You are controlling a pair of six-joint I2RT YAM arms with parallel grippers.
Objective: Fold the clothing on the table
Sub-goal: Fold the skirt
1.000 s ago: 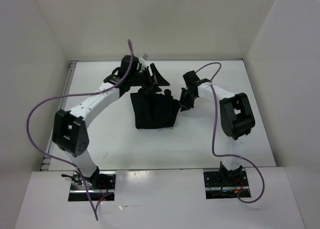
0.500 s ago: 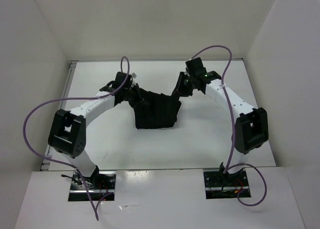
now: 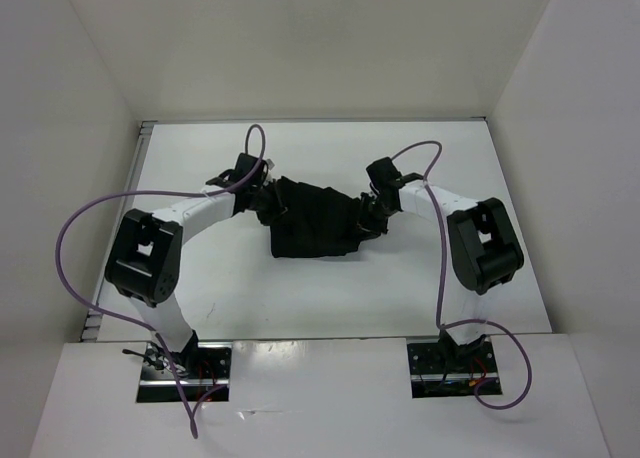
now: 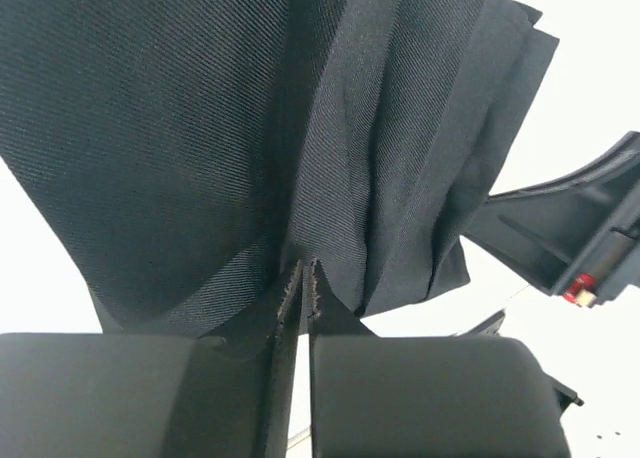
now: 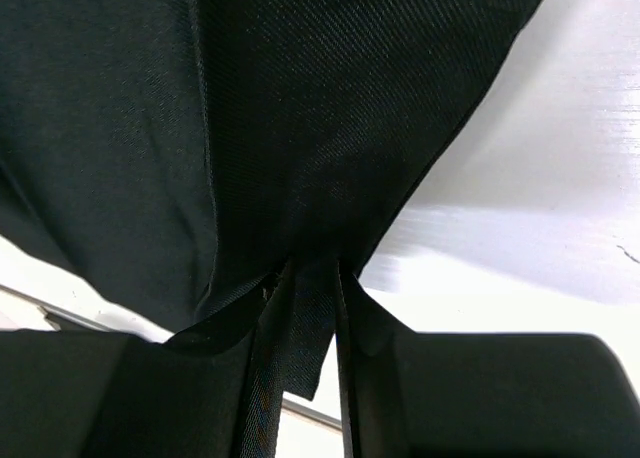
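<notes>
We've got the clothing (image 3: 312, 223) bunched near the middle of the table (image 3: 200, 298), a touch toward the far edge. The left gripper (image 3: 269, 202) is at its left side, jaws narrow and pinching a fold of the black fabric. The right gripper (image 3: 366, 222) is on the opposite side, clamped on the cloth too. The garment spans between both, its near part lying on the tabletop.

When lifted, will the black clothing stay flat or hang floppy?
Probably floppy: the clothing gathers into soft folds where the left gripper pinches it. Likely light: the right gripper holds it by a thin edge. Its ribbed weave may resist slipping.
</notes>
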